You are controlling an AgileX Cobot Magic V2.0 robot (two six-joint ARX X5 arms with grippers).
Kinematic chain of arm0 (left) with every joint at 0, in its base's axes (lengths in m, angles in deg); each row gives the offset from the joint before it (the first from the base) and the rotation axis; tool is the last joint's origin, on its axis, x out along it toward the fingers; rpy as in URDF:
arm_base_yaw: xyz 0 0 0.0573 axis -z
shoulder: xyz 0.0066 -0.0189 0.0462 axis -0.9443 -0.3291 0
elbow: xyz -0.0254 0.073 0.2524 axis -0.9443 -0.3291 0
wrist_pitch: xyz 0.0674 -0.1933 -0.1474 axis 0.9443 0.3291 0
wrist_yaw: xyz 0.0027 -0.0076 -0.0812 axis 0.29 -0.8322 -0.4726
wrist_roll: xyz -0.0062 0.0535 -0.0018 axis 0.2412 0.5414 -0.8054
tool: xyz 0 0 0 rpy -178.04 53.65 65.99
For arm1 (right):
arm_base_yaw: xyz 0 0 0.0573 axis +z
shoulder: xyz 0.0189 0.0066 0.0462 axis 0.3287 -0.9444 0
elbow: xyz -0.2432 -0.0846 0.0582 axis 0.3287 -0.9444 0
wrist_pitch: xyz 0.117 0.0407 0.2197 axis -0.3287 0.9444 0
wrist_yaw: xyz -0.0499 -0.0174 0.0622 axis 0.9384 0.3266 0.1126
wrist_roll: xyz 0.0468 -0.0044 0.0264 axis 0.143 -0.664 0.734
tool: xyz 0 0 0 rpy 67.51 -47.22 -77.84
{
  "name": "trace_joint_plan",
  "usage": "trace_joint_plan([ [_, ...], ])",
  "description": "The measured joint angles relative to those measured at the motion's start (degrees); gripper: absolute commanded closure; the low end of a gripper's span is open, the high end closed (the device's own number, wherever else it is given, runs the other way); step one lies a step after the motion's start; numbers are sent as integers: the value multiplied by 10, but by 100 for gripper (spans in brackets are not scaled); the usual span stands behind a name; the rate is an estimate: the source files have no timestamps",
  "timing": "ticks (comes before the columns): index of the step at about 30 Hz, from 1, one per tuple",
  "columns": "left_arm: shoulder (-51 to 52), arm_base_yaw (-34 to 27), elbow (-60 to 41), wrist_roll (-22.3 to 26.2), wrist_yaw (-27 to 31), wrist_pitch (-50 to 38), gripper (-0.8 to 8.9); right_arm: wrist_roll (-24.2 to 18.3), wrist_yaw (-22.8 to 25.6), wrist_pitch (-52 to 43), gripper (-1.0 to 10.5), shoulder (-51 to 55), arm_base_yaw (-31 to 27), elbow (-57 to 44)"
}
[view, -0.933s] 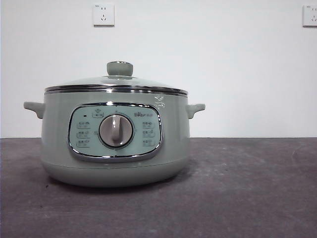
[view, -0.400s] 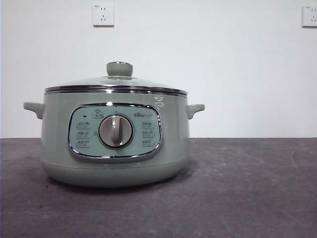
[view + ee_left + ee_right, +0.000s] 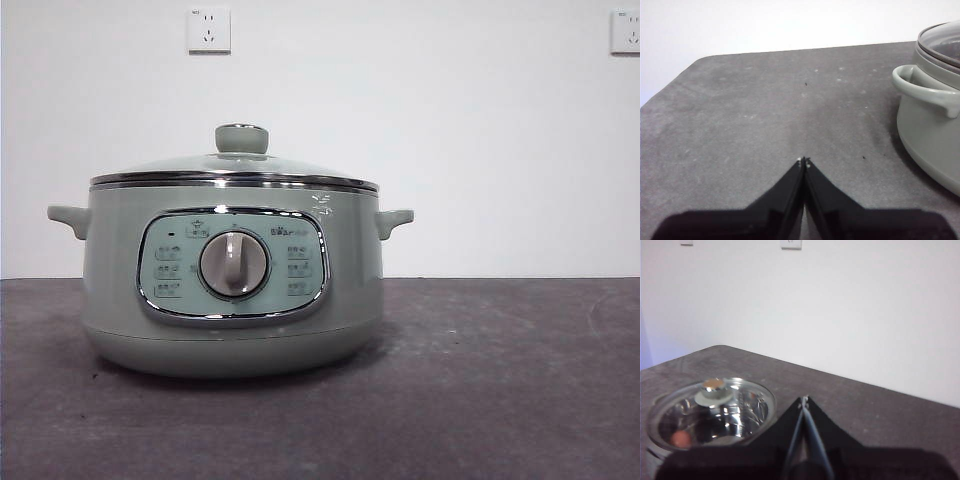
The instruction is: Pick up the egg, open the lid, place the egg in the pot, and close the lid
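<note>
Here the lid (image 3: 234,168) is sitting closed on the pot (image 3: 232,290), left on the worktop (image 3: 500,380), with the egg (image 3: 680,439) showing inside through the glass. Both the left pincer (image 3: 804,162) and the right pincer (image 3: 804,400) are waiting clenched and empty; the task is looking complete, calling for no further move.

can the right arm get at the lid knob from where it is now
Probably yes. The right gripper sits above and beside the pot, jaws shut, and nothing stands over the lid or its knob. The jaws would have to open first.
</note>
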Motion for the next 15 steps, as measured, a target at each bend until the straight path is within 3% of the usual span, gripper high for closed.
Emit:
trace_joint_plan([
  [7,0,0,0,0,0,0,817,36,8,-122,946,82,-3,-185],
  [15,0,0,0,0,0,0,817,81,119,-153,946,158,-3,-325],
])
